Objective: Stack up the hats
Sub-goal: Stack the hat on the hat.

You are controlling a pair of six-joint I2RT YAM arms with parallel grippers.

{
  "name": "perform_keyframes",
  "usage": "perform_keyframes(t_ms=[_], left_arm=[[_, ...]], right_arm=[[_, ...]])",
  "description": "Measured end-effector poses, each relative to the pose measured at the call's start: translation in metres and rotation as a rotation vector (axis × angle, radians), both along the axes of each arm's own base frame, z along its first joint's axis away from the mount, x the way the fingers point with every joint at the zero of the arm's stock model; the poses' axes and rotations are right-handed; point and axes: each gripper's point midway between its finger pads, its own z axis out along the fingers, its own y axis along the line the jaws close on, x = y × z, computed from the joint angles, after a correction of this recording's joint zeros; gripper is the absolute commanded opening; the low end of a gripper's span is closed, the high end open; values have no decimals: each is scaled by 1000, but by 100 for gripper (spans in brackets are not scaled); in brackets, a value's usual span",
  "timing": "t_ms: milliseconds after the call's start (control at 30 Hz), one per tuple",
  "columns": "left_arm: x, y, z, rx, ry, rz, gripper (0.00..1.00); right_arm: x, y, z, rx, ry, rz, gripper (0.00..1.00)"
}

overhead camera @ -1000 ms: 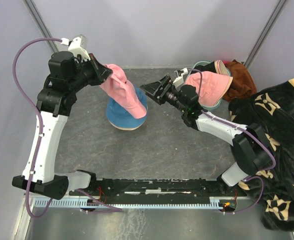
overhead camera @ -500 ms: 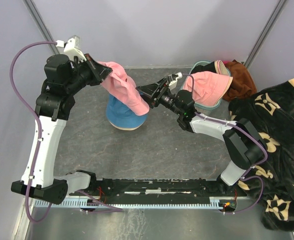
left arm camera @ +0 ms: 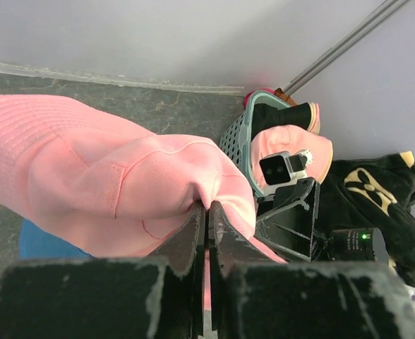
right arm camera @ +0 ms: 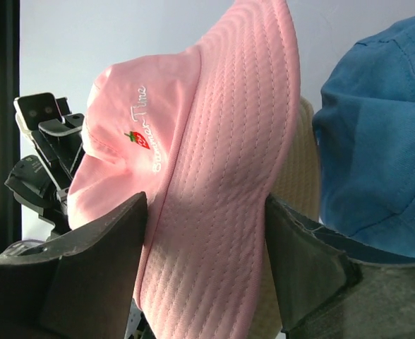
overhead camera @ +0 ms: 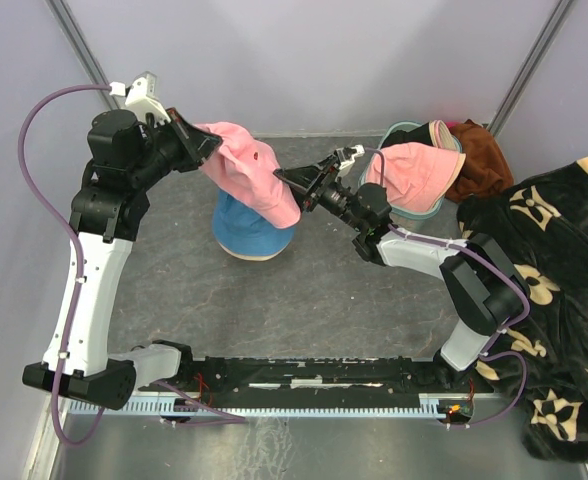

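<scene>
Hats, five: held pink hat [overhead camera: 246,172], second pink hat [overhead camera: 414,172], blue hat [overhead camera: 252,228], cream hat [right arm camera: 296,169], dark hat [left arm camera: 285,116] with tan edge. One teal basket [overhead camera: 402,130], one rust-brown cloth [overhead camera: 484,160], one black blanket [overhead camera: 544,260]. Held pink hat hangs over blue hat, which sits on cream hat on table [overhead camera: 304,300]; second pink hat lies on basket. A second ago right gripper [overhead camera: 288,180] stood apart from held hat; now at its brim. Left gripper [overhead camera: 210,148] pinched tight on its fabric. Right jaws wide, brim between them; pressing or not, cannot tell.
</scene>
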Motion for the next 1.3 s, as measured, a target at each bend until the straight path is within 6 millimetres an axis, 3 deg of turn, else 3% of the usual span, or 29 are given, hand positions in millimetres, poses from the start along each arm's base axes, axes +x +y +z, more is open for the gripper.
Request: perform_keyframes(t_ms=[267, 333, 600, 733, 1033, 1300], left_arm=[[0, 14, -10, 55, 33, 68, 3], [-2, 21, -6, 81, 28, 95, 3], [-11, 44, 28, 146, -41, 191, 3], [-14, 57, 29, 195, -42, 245, 3], [-16, 73, 15, 269, -2, 302, 3], [-15, 79, -32, 317, 79, 320, 3]], right_arm=[[3, 2, 12, -8, -47, -11, 19], [3, 4, 17, -13, -64, -10, 14], [-8, 28, 46, -45, -148, 25, 14], [-19, 44, 42, -95, -155, 52, 14], [-50, 75, 22, -199, -166, 107, 16], [-47, 80, -12, -346, -178, 74, 16]])
